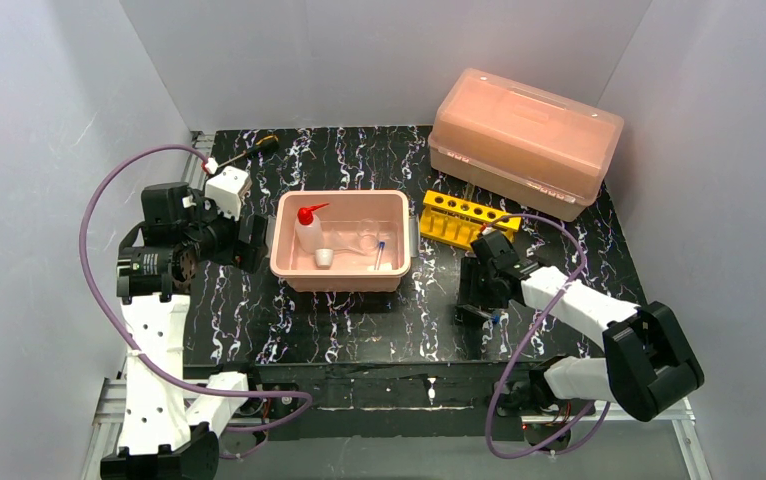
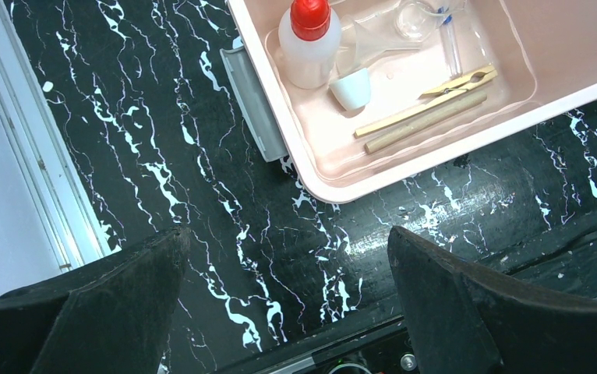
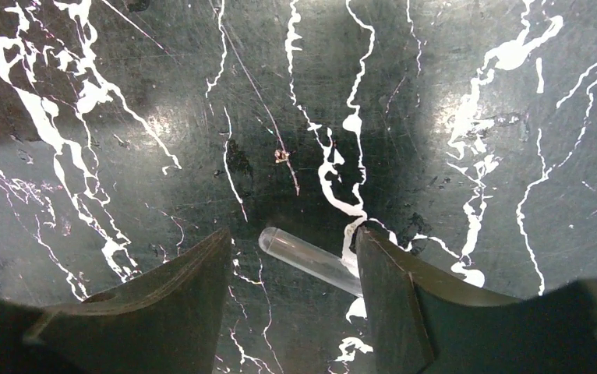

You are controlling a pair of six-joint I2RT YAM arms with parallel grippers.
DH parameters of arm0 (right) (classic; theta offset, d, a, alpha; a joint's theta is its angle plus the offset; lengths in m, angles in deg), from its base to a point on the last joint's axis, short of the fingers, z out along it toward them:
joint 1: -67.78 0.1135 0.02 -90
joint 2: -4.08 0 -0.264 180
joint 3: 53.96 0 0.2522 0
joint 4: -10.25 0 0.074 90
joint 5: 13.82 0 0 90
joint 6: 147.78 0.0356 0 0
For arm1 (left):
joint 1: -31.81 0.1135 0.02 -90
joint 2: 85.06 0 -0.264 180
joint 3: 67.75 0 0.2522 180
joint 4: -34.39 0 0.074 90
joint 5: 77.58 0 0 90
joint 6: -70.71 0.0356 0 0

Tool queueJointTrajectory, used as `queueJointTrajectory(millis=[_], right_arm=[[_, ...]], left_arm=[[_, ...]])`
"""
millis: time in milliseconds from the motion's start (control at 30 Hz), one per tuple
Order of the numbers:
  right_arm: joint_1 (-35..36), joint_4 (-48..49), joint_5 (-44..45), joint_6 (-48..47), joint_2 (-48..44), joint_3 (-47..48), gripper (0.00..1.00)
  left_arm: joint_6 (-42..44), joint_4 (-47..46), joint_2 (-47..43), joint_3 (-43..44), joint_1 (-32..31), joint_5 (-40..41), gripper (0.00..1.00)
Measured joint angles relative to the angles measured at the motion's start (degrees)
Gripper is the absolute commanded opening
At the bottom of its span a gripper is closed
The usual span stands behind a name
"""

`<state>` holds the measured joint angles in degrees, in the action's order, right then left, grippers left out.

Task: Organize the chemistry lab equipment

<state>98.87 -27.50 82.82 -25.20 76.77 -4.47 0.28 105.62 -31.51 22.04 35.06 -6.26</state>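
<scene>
A pink open tray (image 1: 339,283) in the middle holds the white squeeze bottle with the red nozzle (image 1: 308,230), the tiny white cup (image 1: 324,258), a clear glass beaker (image 2: 416,19), a blue-capped tube (image 1: 380,254), a wooden clamp and a wooden rod (image 2: 428,109). The yellow holed rack (image 1: 457,218) stands right of the tray. My left gripper (image 2: 287,257) is open and empty over the bare table, left of the tray. My right gripper (image 3: 291,241) is open and low over the table. A clear tube (image 3: 305,259) lies between its fingers, its far end hidden behind the right finger (image 3: 393,296).
The big pink lidded box (image 1: 524,140) stands at the back right, behind the rack. A dark tool (image 1: 259,147) lies at the back left. The tray has grey handles (image 2: 252,105). The table's near edge is close to my right gripper.
</scene>
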Motion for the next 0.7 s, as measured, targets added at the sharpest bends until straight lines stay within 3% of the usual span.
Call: queueJointTrajectory(millis=[267, 533, 700], right_arm=[[0.0, -3.0, 1.1, 2.1, -2.7, -0.7, 0.72], [0.0, -8.8, 2.7, 2.6, -12.0, 0.7, 0.73], [0.0, -10.3, 2.2, 1.2, -8.9, 1.5, 0.73]], left_arm=[[0.0, 0.0, 0.2, 0.0, 0.0, 0.0, 0.98], [0.0, 0.0, 0.2, 0.0, 0.0, 0.0, 0.98], [0.0, 0.0, 0.2, 0.0, 0.0, -0.2, 0.98]])
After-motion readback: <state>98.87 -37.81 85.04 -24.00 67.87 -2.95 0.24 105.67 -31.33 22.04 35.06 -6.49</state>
